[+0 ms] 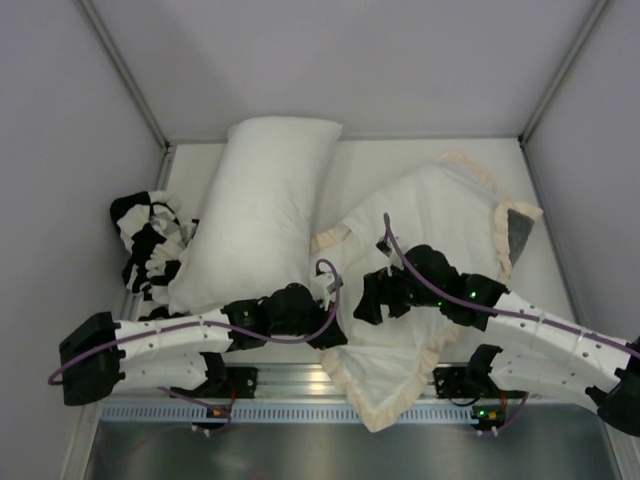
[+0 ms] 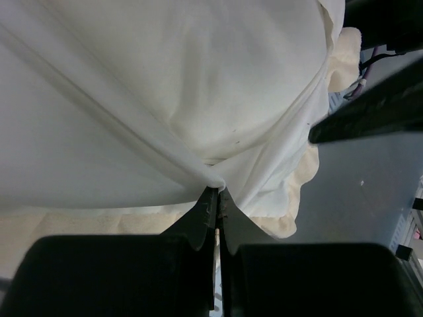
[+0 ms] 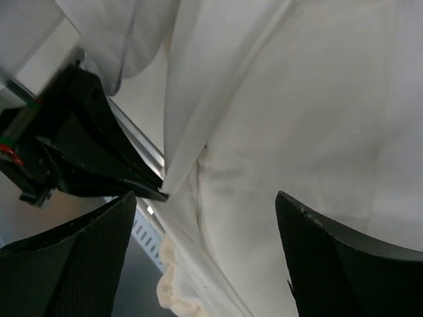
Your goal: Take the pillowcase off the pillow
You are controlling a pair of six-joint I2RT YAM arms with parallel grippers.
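Observation:
The pillowcase [image 1: 430,215] lies white face up at centre right, its cream frill round the edge and a dark grey corner [image 1: 519,233] folded up at the right. It bulges, so the pillow seems to be inside and hidden. My left gripper [image 1: 330,335] is shut on a fold of the white pillowcase fabric [image 2: 218,179] near its near-left edge. My right gripper [image 1: 372,300] is open wide over the pillowcase, its fingers [image 3: 337,257] on either side of the white cloth [image 3: 277,132].
A longer plain white pillow [image 1: 262,205] lies at the back left. A black-and-white patterned cloth [image 1: 148,243] is bunched at the left wall. The pillowcase frill [image 1: 375,405] hangs over the metal rail at the near edge. Grey walls enclose the table.

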